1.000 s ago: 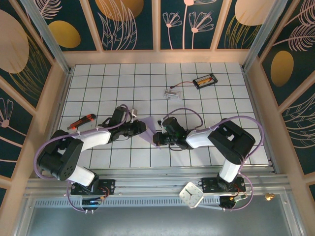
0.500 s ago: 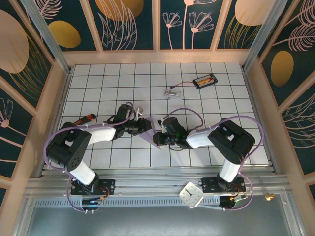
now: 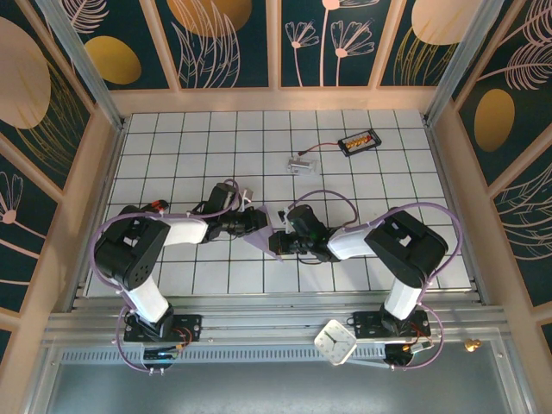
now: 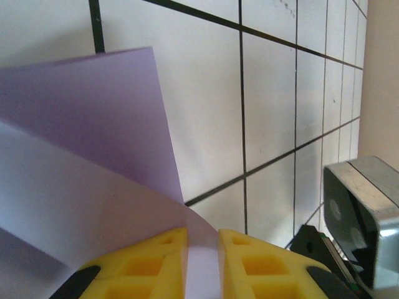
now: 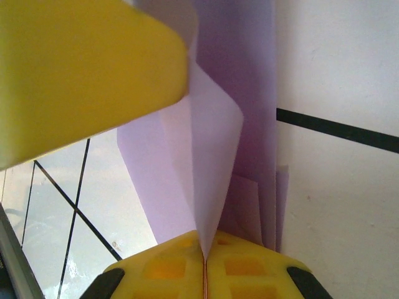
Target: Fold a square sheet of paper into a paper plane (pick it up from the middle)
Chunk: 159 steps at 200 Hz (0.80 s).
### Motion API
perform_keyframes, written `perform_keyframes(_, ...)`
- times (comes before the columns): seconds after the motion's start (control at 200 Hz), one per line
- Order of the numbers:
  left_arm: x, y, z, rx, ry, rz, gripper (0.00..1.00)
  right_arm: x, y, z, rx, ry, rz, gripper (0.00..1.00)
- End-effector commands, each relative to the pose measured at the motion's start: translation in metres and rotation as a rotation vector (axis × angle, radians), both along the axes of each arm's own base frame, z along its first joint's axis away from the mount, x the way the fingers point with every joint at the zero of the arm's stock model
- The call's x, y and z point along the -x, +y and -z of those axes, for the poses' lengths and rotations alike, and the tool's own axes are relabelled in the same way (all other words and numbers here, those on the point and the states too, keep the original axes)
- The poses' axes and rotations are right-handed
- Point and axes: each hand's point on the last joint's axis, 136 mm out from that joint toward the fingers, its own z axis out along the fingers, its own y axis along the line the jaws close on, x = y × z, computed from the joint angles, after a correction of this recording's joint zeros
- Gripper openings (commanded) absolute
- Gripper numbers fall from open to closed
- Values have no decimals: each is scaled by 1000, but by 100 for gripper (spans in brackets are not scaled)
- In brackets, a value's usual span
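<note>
A: Count, by kind?
B: One paper (image 3: 259, 242); two grippers: left gripper (image 3: 257, 222), right gripper (image 3: 275, 244); one clock (image 3: 335, 341); one red tool (image 3: 156, 205); one clear piece (image 3: 301, 162); one black module (image 3: 358, 141).

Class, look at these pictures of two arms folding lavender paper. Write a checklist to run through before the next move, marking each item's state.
1. Right gripper pinching the lavender paper: ok, shut on a folded edge.
2. Left gripper holding the paper: ok, paper runs between its fingers.
3. Folds pressed flat: not ok, layers bow open.
4. Plane shape finished: not ok.
5. Wired plastic piece apart from the paper: ok.
6. Paper untorn: cannot tell.
</note>
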Motion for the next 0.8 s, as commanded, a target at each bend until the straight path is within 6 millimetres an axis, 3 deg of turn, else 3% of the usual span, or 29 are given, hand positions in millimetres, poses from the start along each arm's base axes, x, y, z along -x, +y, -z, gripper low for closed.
perform_keyframes(0.0, -11, -2, 2, -11, -39, 0, 21, 4, -11, 6, 13, 29, 16, 11)
perform_keyframes(0.791, -16, 11, 23, -68, -25, -15, 20, 8, -14, 6, -18, 60, 21, 9)
